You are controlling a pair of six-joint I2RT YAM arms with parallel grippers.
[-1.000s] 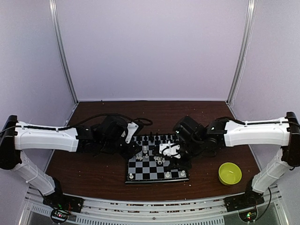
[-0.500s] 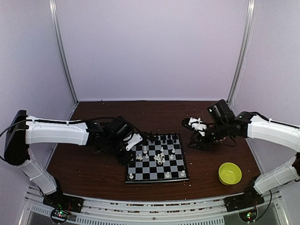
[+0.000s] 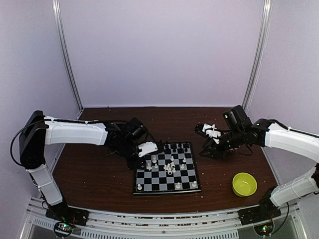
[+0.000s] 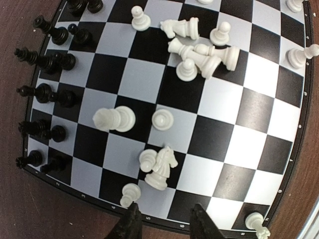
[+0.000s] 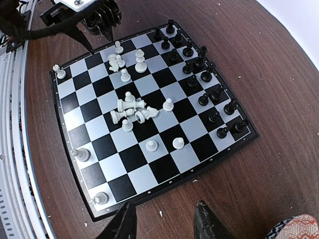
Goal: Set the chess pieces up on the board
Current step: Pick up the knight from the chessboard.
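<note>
The board (image 3: 167, 191) lies on the brown table between both arms. Black chess pieces (image 3: 172, 147) stand in rows along its far edge. White chess pieces (image 3: 169, 168) lie toppled in a heap near the middle, and a few stand at the near edge. My left gripper (image 3: 148, 149) hovers at the board's left rim, open and empty. In the left wrist view it (image 4: 167, 226) sits just outside the rim (image 4: 75, 185), near a fallen white knight (image 4: 162, 167) and a pawn (image 4: 130, 194). My right gripper (image 3: 207, 132) is open and empty, raised right of the board (image 5: 164, 186).
A yellow-green bowl (image 3: 244, 184) stands at the near right. A red-patterned bowl (image 5: 296, 229) shows at the corner of the right wrist view. Pale crumbs (image 5: 160, 214) dot the table beside the board. The left gripper (image 5: 94, 15) shows at the top of that view.
My right arm has pulled back off the board to the right and risen. My left gripper has moved right, up to the board's left rim.
</note>
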